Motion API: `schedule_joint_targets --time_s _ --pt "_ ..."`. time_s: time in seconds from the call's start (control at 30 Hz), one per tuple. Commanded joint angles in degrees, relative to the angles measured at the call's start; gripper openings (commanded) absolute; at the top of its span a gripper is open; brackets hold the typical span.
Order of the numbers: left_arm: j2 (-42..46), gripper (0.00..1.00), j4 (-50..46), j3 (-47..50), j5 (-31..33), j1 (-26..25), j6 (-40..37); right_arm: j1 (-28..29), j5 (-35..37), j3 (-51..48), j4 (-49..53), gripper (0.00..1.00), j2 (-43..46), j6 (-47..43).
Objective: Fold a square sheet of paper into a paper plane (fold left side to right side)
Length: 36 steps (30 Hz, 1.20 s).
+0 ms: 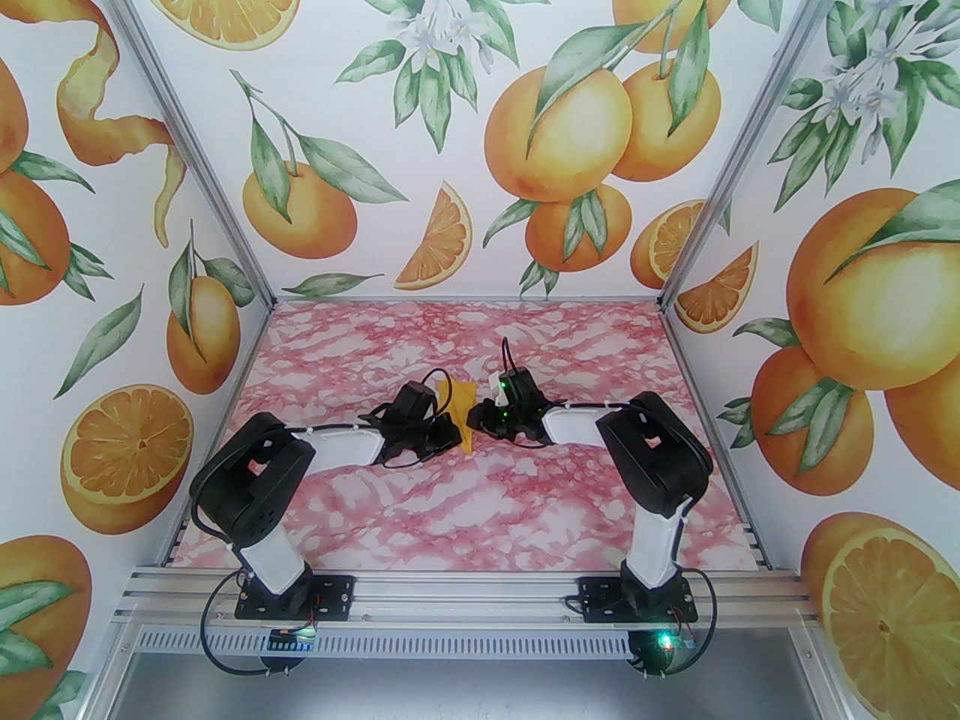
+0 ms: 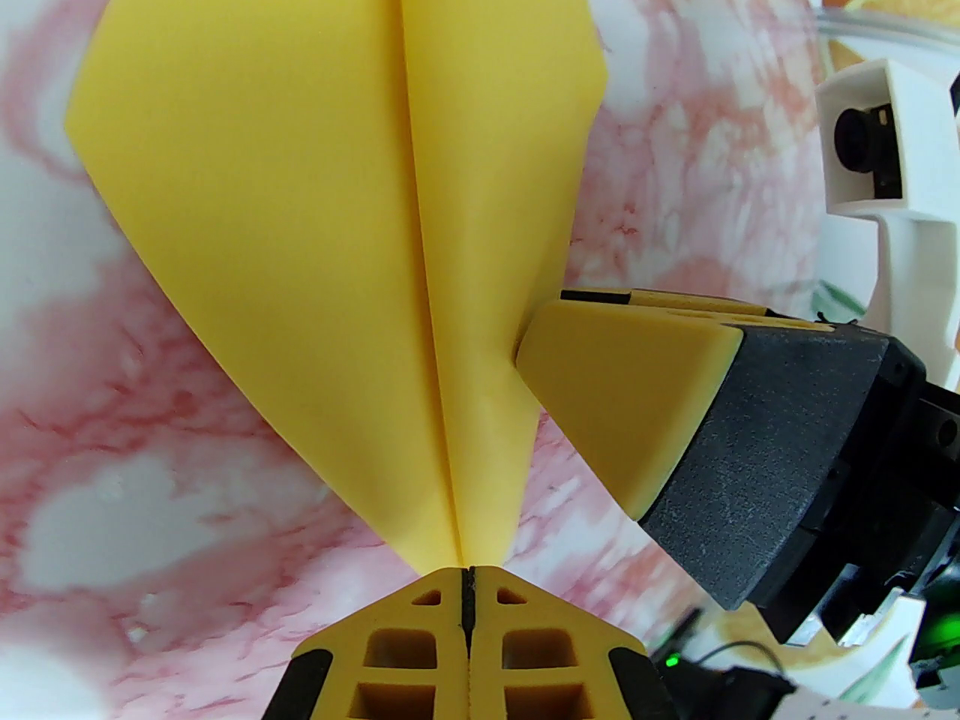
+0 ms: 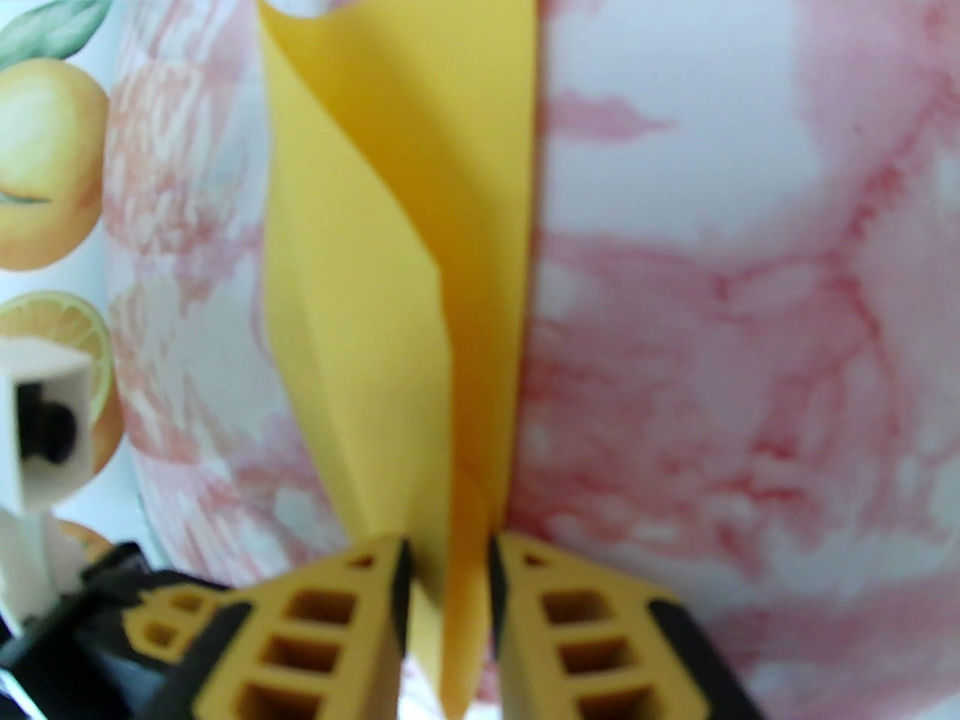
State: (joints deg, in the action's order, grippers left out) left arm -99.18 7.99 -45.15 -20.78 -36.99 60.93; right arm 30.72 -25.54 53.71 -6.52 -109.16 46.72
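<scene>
The pink-and-white marbled table [image 1: 375, 507] carries both black-and-white arms, which reach in toward its middle from the near edge. Between them, about midway between the left and right edges, is the yellow-orange paper plane [image 1: 461, 398], a pointed dart with a lengthwise centre crease [image 2: 420, 252]. The left claw [image 2: 469, 574] is clenched tight on the plane's narrow tip. The right claw [image 3: 448, 552] grips a folded side of the plane [image 3: 390, 252], the paper filling the gap between its yellow fingers [image 3: 360, 604].
</scene>
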Motion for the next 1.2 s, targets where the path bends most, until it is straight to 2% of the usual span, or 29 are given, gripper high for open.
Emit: schedule_joint_targets --time_s 0.0,0.7,1.0,1.17 --pt "-0.5 0.03 8.3 0.3 0.9 -0.9 3.7 0.7 -0.8 -1.5 2.4 0.25 -1.6 0.3" --pt "-4.1 0.03 9.4 0.7 0.4 -2.7 5.1 0.7 -0.9 -2.0 1.9 0.24 -1.9 0.5" --pt "-0.5 0.05 4.7 0.3 2.9 -2.7 2.4 0.8 -1.1 -1.4 3.3 0.24 -2.8 -0.3" --pt "-1.9 0.05 5.8 -0.4 1.5 -2.7 2.5 0.9 -0.8 -1.5 3.6 0.24 -2.9 -0.6"
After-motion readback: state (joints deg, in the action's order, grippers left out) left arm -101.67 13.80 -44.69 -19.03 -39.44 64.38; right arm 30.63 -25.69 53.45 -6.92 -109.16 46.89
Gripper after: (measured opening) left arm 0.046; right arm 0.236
